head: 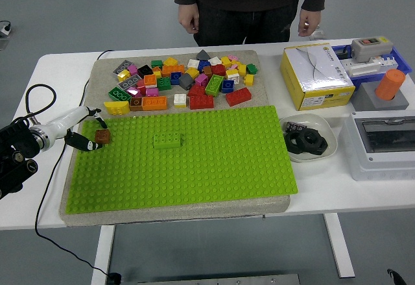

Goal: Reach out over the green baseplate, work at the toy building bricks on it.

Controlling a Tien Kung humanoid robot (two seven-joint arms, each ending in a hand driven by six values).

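A green baseplate [194, 161] lies on a grey mat in the middle of the table. A green brick [167, 141] is stuck on it left of centre. A small brown brick [102, 136] sits at the plate's far left corner. My left hand [87, 129] reaches in from the left edge, its white thumb above and dark fingers below closed around the brown brick. Several loose coloured bricks [185, 82] lie heaped on the mat beyond the plate. My right arm is out of sight.
A person stands at the far side with hands hanging at the sides. To the right stand a yellow box [316, 76], a white bowl [310, 139] with black parts, a grey electrical box [382, 145] and an orange cylinder [389, 84]. A black cable [39, 97] loops at left.
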